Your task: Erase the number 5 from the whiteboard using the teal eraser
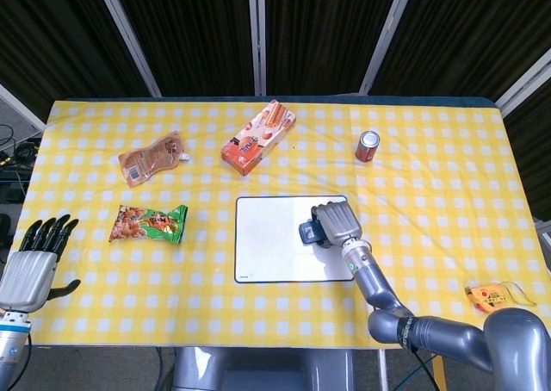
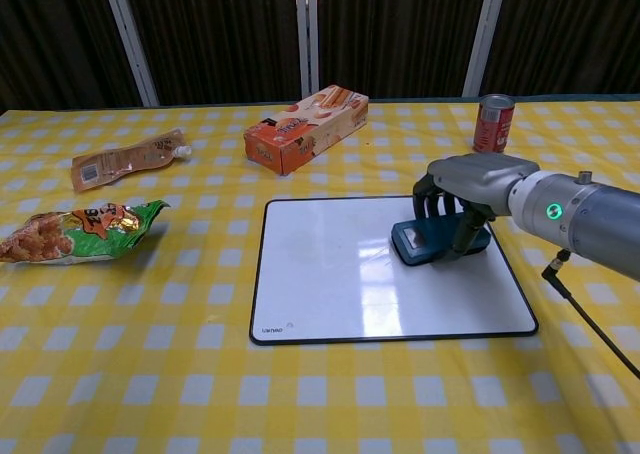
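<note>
The whiteboard (image 1: 275,245) (image 2: 340,284) lies flat at the table's middle, its white face showing no writing. My right hand (image 1: 337,223) (image 2: 470,189) grips the teal eraser (image 1: 309,232) (image 2: 425,243) and presses it on the board near its right edge, towards the far corner. At the lower left of the head view my left hand (image 1: 33,266) hovers off the table's near left corner, fingers apart and holding nothing; the chest view does not show it.
An orange snack box (image 1: 257,138) (image 2: 306,129) and a tan pouch (image 1: 151,158) (image 2: 127,158) lie beyond the board. A green snack bag (image 1: 148,223) (image 2: 75,230) lies to its left. A red can (image 1: 368,146) (image 2: 493,124) stands at the far right, a small orange item (image 1: 489,298) near the right front.
</note>
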### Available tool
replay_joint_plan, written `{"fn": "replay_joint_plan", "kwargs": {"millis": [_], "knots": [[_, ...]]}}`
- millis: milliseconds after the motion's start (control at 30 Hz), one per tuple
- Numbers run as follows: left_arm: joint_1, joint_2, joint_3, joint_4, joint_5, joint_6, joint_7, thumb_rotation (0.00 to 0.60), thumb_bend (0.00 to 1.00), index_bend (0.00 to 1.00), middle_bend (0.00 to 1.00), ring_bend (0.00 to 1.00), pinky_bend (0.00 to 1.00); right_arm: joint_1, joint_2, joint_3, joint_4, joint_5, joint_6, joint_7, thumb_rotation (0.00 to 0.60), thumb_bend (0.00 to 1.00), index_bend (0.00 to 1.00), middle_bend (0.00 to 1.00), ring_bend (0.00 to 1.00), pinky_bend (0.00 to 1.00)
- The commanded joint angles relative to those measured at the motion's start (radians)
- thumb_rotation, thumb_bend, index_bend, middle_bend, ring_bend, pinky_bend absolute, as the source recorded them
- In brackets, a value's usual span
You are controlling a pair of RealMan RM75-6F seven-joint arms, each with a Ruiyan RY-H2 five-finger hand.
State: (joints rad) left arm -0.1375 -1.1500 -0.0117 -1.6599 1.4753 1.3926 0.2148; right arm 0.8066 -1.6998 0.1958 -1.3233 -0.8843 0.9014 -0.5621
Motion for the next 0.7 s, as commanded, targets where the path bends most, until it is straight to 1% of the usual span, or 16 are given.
{"fn": "replay_joint_plan", "kwargs": {"millis": [33,100,200,300,400,533,700], "knots": [[-0.002,0.0,0.002,-0.006,0.005,0.0,0.004,0.6,0.13,0.0,0.0,0.0,0.0,0.001,-0.001,-0.004,-0.017,-0.006,0.001,0.006,0.6,0.18,0.81,0.7,0.71,0.74],[-0.004,-0.001,0.004,-0.01,0.012,-0.001,0.01,0.6,0.12,0.0,0.0,0.0,0.0,0.006,-0.005,-0.011,-0.042,-0.015,-0.006,0.007,0.6,0.18,0.81,0.7,0.71,0.74],[-0.007,-0.002,0.004,-0.008,0.01,-0.007,0.011,0.6,0.13,0.0,0.0,0.0,0.0,0.021,-0.014,-0.037,-0.093,-0.047,-0.021,-0.011,0.6,0.18,0.81,0.7,0.71,0.74],[-0.008,0.0,0.003,-0.007,0.008,-0.007,0.003,0.6,0.13,0.0,0.0,0.0,0.0,0.033,-0.026,-0.054,-0.121,-0.07,-0.024,-0.027,0.6,0.18,0.81,0.7,0.71,0.74],[-0.008,0.001,0.002,-0.005,0.008,-0.006,-0.002,0.6,0.13,0.0,0.0,0.0,0.0,0.041,-0.039,-0.059,-0.134,-0.079,-0.022,-0.032,0.6,0.18,0.81,0.7,0.71,0.74],[-0.009,0.001,0.002,-0.001,0.005,-0.009,-0.006,0.6,0.13,0.0,0.0,0.0,0.0,0.051,-0.054,-0.058,-0.126,-0.08,-0.018,-0.04,0.6,0.18,0.81,0.7,0.71,0.74],[-0.009,0.001,0.0,0.003,-0.003,-0.011,-0.01,0.6,0.13,0.0,0.0,0.0,0.0,0.051,-0.067,-0.046,-0.063,-0.064,-0.004,-0.032,0.6,0.18,0.81,0.7,0.71,0.74]]}}
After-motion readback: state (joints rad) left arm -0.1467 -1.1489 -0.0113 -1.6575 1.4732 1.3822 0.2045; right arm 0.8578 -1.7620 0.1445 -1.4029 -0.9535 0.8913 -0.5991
